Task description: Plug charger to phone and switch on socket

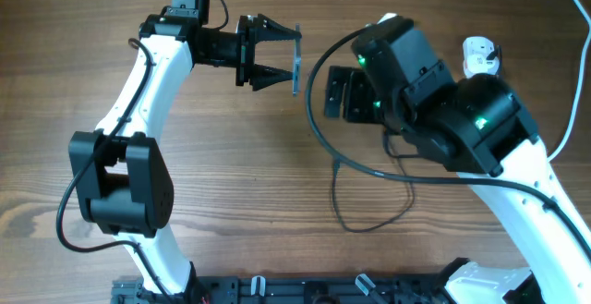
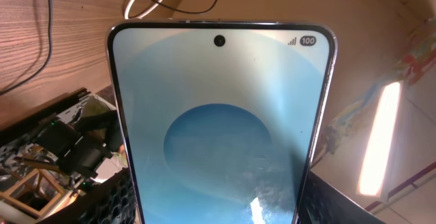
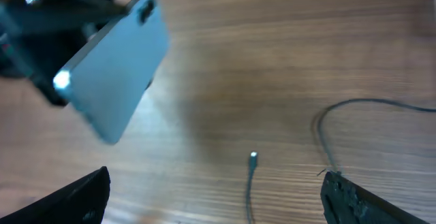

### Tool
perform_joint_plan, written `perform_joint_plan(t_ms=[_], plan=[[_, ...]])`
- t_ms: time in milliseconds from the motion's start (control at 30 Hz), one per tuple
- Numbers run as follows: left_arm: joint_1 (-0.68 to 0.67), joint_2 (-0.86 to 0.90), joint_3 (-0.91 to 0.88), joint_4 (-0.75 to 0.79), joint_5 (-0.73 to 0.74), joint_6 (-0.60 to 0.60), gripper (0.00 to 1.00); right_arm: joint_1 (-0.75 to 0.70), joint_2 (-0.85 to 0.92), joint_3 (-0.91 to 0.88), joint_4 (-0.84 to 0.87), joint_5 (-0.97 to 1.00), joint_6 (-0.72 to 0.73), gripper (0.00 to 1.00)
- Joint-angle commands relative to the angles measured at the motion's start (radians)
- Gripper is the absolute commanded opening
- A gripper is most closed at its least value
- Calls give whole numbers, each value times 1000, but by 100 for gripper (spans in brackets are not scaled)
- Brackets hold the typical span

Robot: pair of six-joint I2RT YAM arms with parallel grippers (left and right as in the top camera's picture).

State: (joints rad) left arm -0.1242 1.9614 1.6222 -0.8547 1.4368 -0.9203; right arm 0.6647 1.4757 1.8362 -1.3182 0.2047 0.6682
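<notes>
Gripping phone (image 1: 296, 59) on edge above tabletop (image 1: 231, 202) in clenched left jaws, right jaws spread wide, empty, charger (image 3: 253, 158) tip lying on wood below them, socket (image 1: 480, 56) far right.

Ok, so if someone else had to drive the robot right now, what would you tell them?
Left tool: shut on the phone, holding it up off the table.
Right tool: open and empty, over the charger tip, which lies loose on the table.
Socket: far right of the table; its switch is too small to read.
Done: phone lifted.
Left: grasp the charger tip, plug it into the phone, switch on the socket.
</notes>
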Motion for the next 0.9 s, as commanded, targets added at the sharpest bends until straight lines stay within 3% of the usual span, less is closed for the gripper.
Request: perform_joint_plan(t_ms=[0,467,600,867], plan=[[4,-38,1,3,32,-5,70,-12,9,21,-3,65,30,100],[4,-38,1,3,47,-5,70,-13,14,21,-3,205,41,99],[4,-38,1,3,47,-5,70,-13,14,21,0,85,40,100],[4,-38,1,3,47,-5,70,-13,14,21,0,29,41,100]])
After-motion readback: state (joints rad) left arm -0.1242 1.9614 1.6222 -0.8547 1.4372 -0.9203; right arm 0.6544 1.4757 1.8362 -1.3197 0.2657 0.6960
